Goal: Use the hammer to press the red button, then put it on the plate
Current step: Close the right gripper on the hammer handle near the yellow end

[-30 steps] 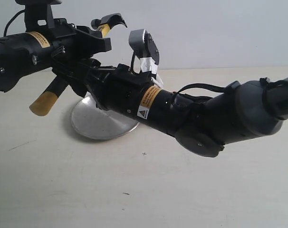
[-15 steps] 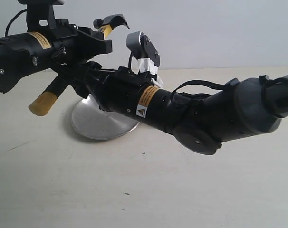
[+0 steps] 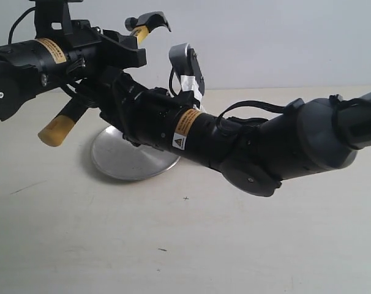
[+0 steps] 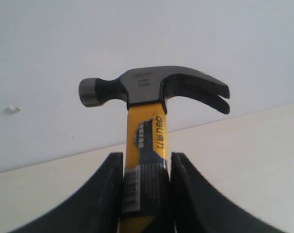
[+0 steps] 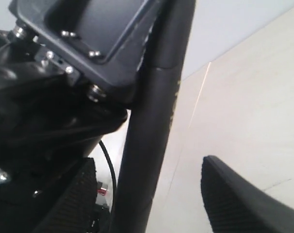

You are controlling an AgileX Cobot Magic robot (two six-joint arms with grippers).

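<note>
My left gripper [image 4: 147, 161] is shut on the hammer [image 4: 146, 109] just below its dark claw head, holding it head-up. In the exterior view the hammer's head [image 3: 147, 21] sticks up at the top left, and its yellow butt [image 3: 56, 130] hangs below the left gripper [image 3: 121, 49]. My right gripper [image 5: 148, 164] reaches across, open, with the black lower handle [image 5: 152, 121] between its fingers and nearer one pad [image 5: 84, 194]. The silver plate [image 3: 133, 162] lies under both arms. A small red patch [image 5: 102, 191] shows past the fingers. In the exterior view the red button is hidden.
The right arm [image 3: 283, 147] stretches low across the table from the right, over the plate's far side. The left arm [image 3: 26, 61] comes in from the upper left. The pale tabletop [image 3: 185, 245] meets a white wall at the back.
The right arm has turned its gripper a little at the hammer's handle. The left gripper has lifted the hammer slightly.
</note>
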